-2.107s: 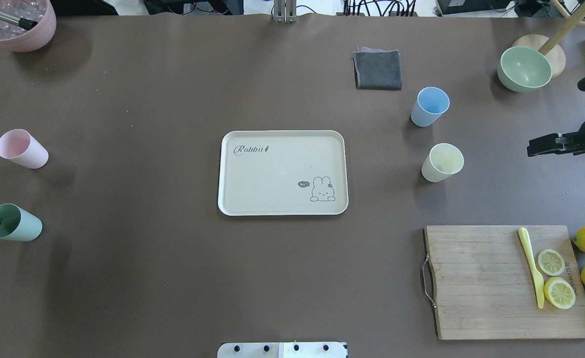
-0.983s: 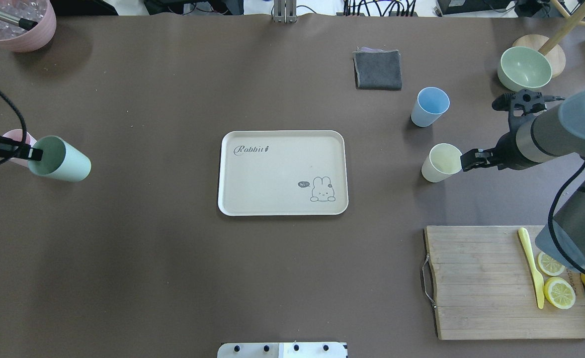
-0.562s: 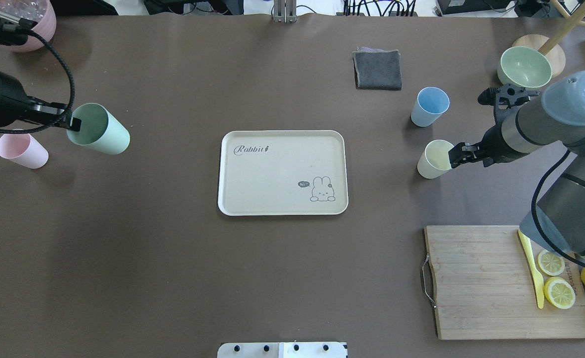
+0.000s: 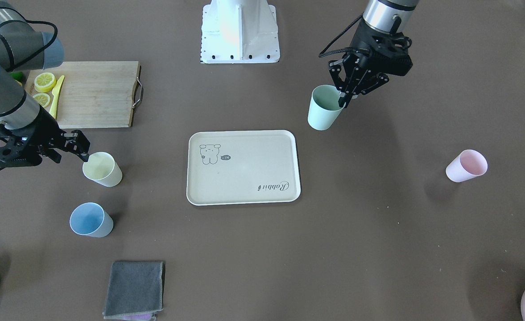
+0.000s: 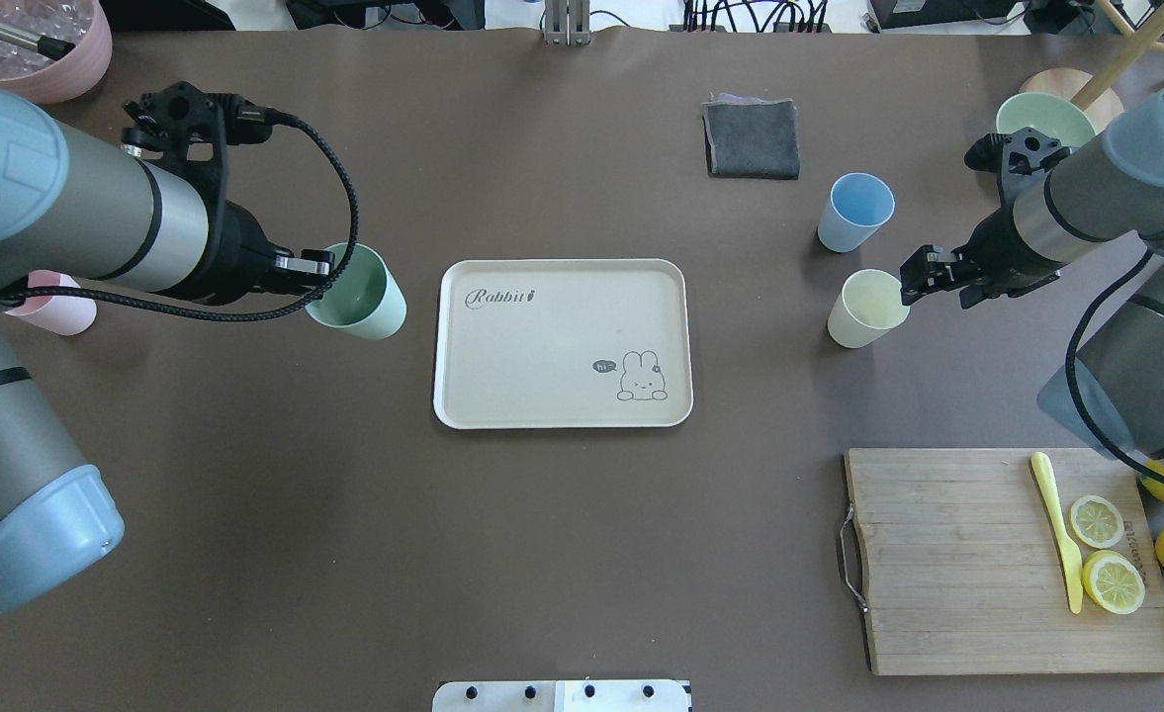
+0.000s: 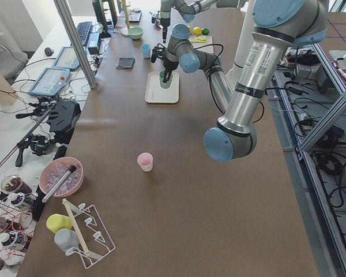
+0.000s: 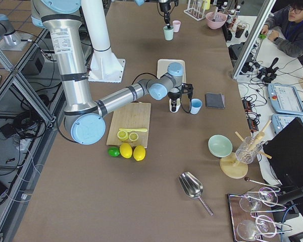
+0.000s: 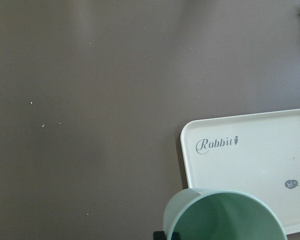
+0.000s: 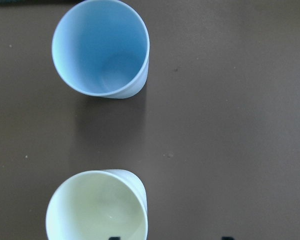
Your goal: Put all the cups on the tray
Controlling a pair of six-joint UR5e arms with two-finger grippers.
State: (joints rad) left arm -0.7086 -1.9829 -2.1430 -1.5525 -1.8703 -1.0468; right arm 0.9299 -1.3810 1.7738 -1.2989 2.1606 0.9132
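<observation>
Left tool (image 5: 322, 265): clenched on the rim of the mint green cup (image 5: 356, 294), which is held upright just beside the tray (image 5: 542, 356), at its "Rabbit" end.

Right tool (image 5: 910, 282): released, fingers spread astride the pale yellow cup (image 5: 866, 309) wall, near the tray's opposite end.

The light blue cup (image 5: 854, 211) stands on the desk (image 5: 582, 554) just beyond the yellow one.

The pink cup (image 4: 465, 165) is well apart from the tray, past the mint cup.
</observation>
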